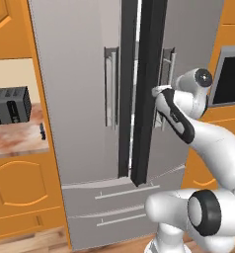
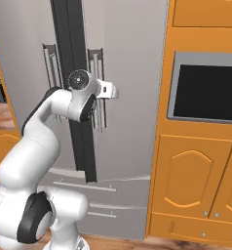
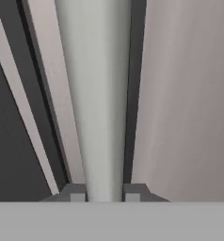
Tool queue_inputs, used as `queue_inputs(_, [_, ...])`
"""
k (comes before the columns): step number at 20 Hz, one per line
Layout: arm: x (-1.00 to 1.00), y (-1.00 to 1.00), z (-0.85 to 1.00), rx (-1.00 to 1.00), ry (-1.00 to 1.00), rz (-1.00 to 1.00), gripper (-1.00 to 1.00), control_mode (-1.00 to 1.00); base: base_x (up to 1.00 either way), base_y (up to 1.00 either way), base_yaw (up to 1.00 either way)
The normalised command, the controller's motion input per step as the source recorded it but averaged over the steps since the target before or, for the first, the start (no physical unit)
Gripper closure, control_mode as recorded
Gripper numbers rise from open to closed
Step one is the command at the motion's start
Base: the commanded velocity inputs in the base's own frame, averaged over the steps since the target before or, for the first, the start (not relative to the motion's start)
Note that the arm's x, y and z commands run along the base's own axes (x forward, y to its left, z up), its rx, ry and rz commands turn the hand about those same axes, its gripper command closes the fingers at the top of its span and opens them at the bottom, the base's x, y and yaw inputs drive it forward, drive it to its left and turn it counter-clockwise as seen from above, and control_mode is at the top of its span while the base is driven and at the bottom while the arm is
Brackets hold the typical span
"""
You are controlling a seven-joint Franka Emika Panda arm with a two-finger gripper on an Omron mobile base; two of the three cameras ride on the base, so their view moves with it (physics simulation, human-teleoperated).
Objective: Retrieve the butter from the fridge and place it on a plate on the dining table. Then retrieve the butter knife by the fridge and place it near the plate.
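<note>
The grey steel fridge stands straight ahead with its dark centre strip between the two doors. My gripper is at the right door's vertical bar handle, shut on it, one fingertip on each side of the bar. The left door's handle is free. A small dark sliver, seemingly the butter knife, sits at the counter's end beside the fridge. The butter, the plate and the dining table are out of view.
A black toaster stands on the narrow marbled counter left of the fridge. A dark built-in oven window and orange cabinets lie to the right. Two fridge drawers sit below the doors.
</note>
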Motion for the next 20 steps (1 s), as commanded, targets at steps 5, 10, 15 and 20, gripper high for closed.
queue_inputs(5, [-0.84, -0.98, 0.1, 0.07, 0.0, 0.15, 1.0, -1.0, 0.0, 0.0, 0.0])
queue_inputs(10, [-0.52, -1.0, 0.23, 0.11, 0.09, 0.18, 1.0, -1.0, 0.0, 0.0, 0.0])
queue_inputs(15, [-0.41, -0.98, 0.02, 0.1, 0.04, 0.11, 1.0, -1.0, 0.0, 0.0, 0.0])
queue_inputs(20, [-0.54, -0.24, 0.01, 0.0, -0.03, 0.0, -1.0, -1.0, 0.0, 0.0, 0.0])
